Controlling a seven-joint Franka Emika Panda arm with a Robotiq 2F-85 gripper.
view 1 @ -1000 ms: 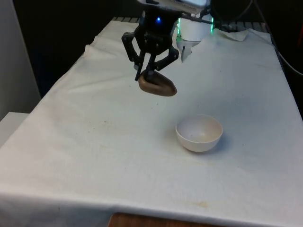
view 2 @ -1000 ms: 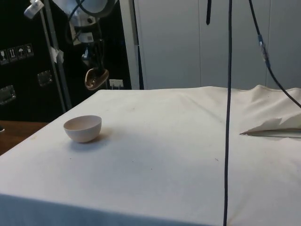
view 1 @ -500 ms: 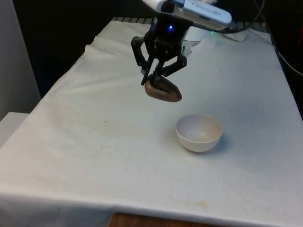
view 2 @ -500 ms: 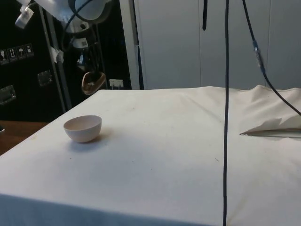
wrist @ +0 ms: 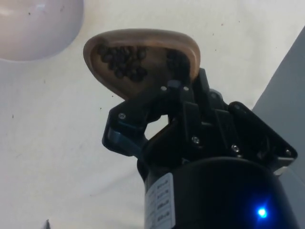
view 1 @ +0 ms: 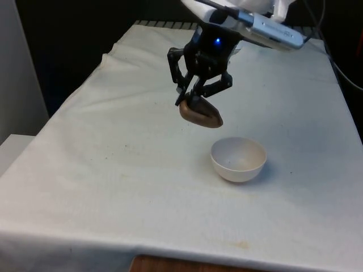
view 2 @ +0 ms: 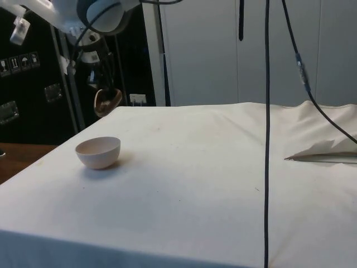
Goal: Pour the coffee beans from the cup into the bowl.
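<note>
Up above the white cloth [view 1: 113, 170], the gripper [view 1: 197, 96] carries a brown wooden cup [view 1: 200, 112] in the air, well clear of the table. The cup sits just to the front view's left of the white bowl [view 1: 239, 158] and a little farther back, higher than the bowl's rim and not yet over its opening. Its low, rounded body is held tilted only partway, its free end dipping toward the bowl, which I judge is deliberate: the coffee beans [wrist: 121, 59] lie loose in a dark heap inside, and much more tilt this early would spill them onto the cloth short of the bowl. The bowl stands upright and looks empty, so pouring has not begun.

As for the jaws, they are pressed in on the cup's rim at its far edge, pinching the wall between them with only that thickness of gap; the wrist view shows the cup jutting out from the fingertips with its open mouth facing up. The grip leaves the front lip free, which would suit tipping the beans forward once the cup hangs over the bowl.
</note>
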